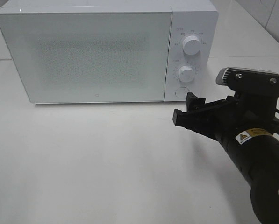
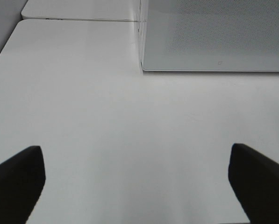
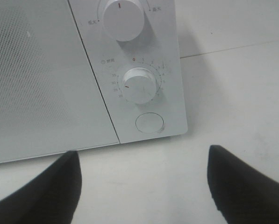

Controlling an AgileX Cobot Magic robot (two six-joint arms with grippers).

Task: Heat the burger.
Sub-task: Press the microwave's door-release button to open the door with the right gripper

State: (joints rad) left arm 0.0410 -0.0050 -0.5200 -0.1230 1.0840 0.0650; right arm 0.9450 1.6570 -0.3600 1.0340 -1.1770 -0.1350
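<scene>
The burger is not in view in any frame. The white microwave (image 1: pixel 97 51) stands at the back of the table with its door shut; what is inside does not show through the door. My right gripper (image 1: pixel 185 108) is open and empty, hovering just in front of the microwave's control panel, near the round door button (image 1: pixel 180 92). In the right wrist view the gripper (image 3: pixel 141 186) faces the lower knob (image 3: pixel 139 85) and the button (image 3: pixel 149 123). My left gripper (image 2: pixel 137 186) is open and empty above the bare table, left of the microwave (image 2: pixel 214 32).
The control panel has an upper knob (image 1: pixel 191 44) and a lower knob (image 1: pixel 186 73). The white table (image 1: pixel 83 163) spreads in front of the microwave. A tiled wall stands at the back right.
</scene>
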